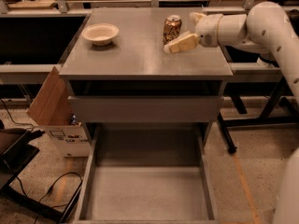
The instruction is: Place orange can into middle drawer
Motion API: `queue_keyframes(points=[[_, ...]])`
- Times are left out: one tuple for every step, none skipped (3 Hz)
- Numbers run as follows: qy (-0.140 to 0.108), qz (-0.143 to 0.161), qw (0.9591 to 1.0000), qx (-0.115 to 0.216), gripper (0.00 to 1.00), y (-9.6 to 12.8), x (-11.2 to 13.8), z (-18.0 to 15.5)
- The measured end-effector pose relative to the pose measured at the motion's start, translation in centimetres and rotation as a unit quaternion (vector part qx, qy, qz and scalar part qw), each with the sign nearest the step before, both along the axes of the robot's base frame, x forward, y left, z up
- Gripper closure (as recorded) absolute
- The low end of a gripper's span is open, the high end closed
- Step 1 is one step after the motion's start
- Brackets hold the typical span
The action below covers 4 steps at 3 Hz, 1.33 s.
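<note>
The orange can (pixel 171 28) was noted upright on the grey cabinet top (pixel 140 57), toward its back right part, long axis vertical and silver top turned up. The gripper (pixel 183 31) was recorded just to the right of the can, at can height, carried in from the right side by the white arm (pixel 261 24). Its fingers were seen spread apart: the nearer cream finger (pixel 183 43) was laid across the front of the can's lower right side, while the farther one (pixel 196 17) was seen behind and to the right. Whether either finger touched the can could not be told. The can was not clamped. A cream bowl (pixel 100 33) was logged on the back left of the same top, well apart from the can. Below, the middle drawer (pixel 147 195) was found pulled out, under a plain grey drawer front (pixel 145 108).
</note>
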State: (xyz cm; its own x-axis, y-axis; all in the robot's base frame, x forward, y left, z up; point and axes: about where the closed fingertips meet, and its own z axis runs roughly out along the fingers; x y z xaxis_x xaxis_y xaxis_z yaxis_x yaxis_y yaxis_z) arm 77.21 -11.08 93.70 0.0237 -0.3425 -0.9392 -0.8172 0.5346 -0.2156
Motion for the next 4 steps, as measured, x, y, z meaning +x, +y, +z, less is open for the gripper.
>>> queue_keyframes(points=[[-0.025, -0.022, 0.9980, 0.054, 0.00, 0.7, 5.9, 1.0], [-0.033, -0.043, 0.9953, 0.080, 0.00, 0.7, 8.7, 1.4], [-0.022, -0.071, 0.9919, 0.103, 0.00, 0.4, 11.0, 0.2], [-0.011, -0.077, 0.9879, 0.135, 0.15, 1.0, 12.1, -0.6]])
